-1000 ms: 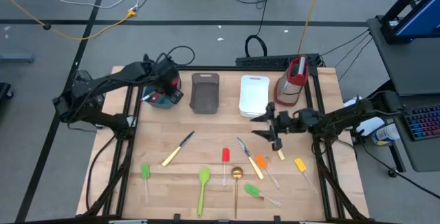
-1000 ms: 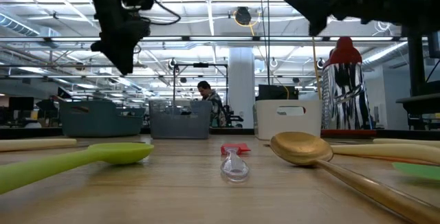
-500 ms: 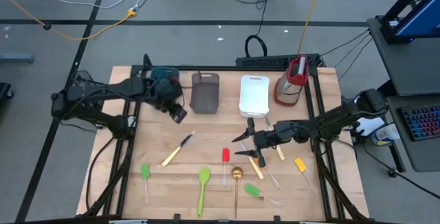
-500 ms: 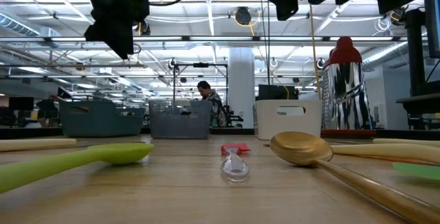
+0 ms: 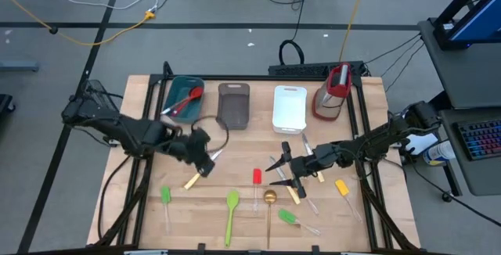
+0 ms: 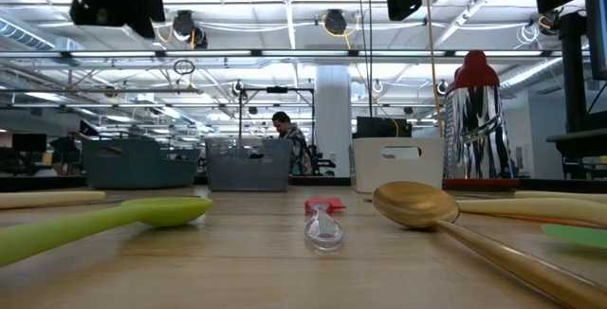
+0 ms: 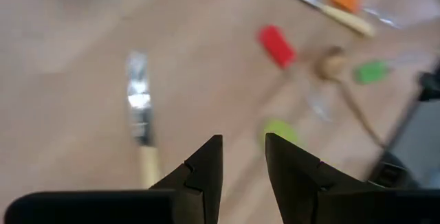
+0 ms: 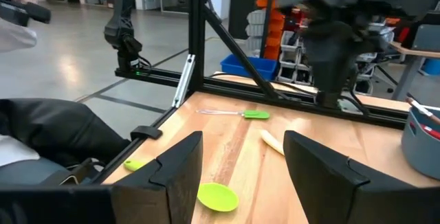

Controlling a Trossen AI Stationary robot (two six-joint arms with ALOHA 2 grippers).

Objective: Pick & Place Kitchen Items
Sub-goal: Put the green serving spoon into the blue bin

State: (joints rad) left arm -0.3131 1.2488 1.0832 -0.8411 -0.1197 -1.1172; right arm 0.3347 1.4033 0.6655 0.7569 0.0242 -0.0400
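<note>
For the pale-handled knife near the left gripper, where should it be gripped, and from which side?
Probably the pale handle of the knife, taken from straight above. It lies flat and diagonal on the table, so the left gripper, fingers open, should straddle the handle's width, clear of the blade.

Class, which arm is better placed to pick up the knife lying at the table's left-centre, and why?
Left. The left gripper hovers open almost over that knife, while the right gripper, also open, sits over the middle utensils, farther off.

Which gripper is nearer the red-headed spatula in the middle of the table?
Right gripper, just beside the red-headed spatula. Left gripper hovers farther off, over the pale-handled knife.
</note>
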